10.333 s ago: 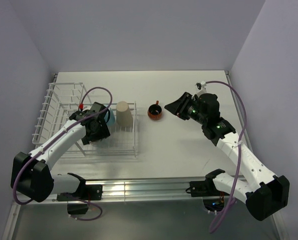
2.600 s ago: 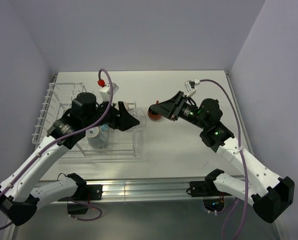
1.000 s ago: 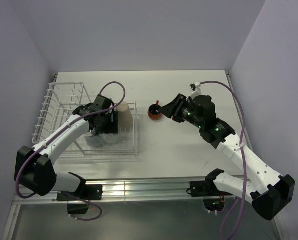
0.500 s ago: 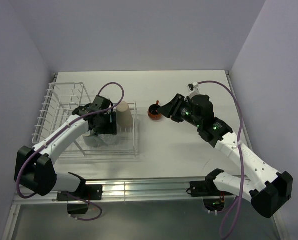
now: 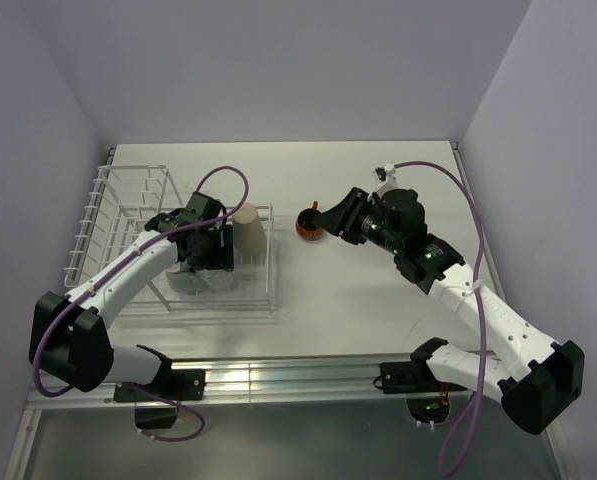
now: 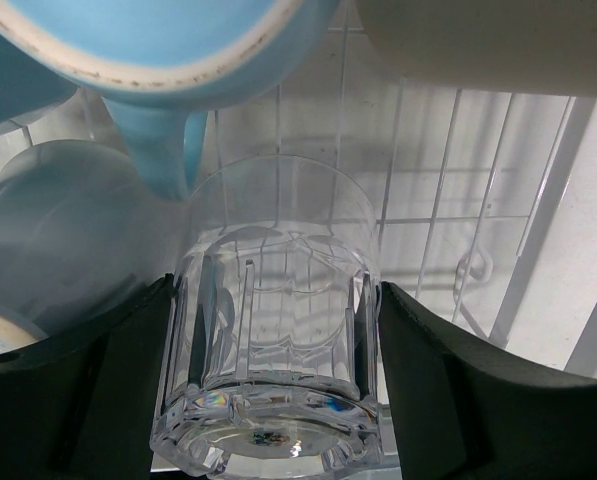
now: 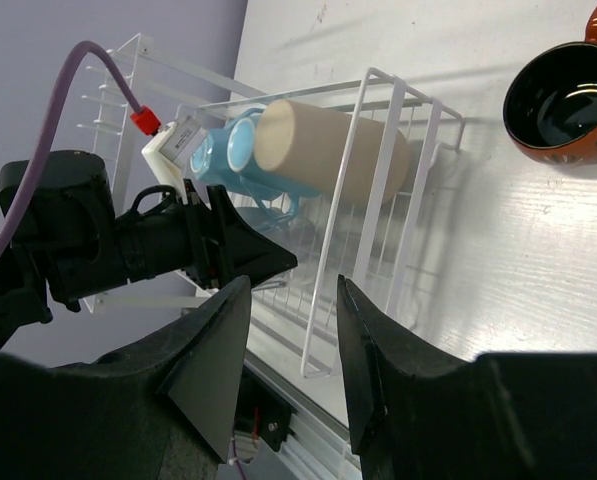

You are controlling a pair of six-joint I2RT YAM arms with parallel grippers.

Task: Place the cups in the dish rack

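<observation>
The white wire dish rack stands at the left. A cream cup stands upside down at the rack's right end, with light blue cups beside it. My left gripper is low in the rack, around a clear faceted glass, with a light blue cup just above and the cream cup at the upper right. The red-orange cup stands upright on the table right of the rack. My right gripper is open and empty just right of it, and the cup shows at the upper right in its wrist view.
The rack's right end wall stands between the two grippers. A second pale blue cup lies left of the glass. Walls close the table at the back and both sides.
My left arm has come down from above the rack into it and now sits still on the glass. My right gripper has edged slightly toward the red-orange cup.
</observation>
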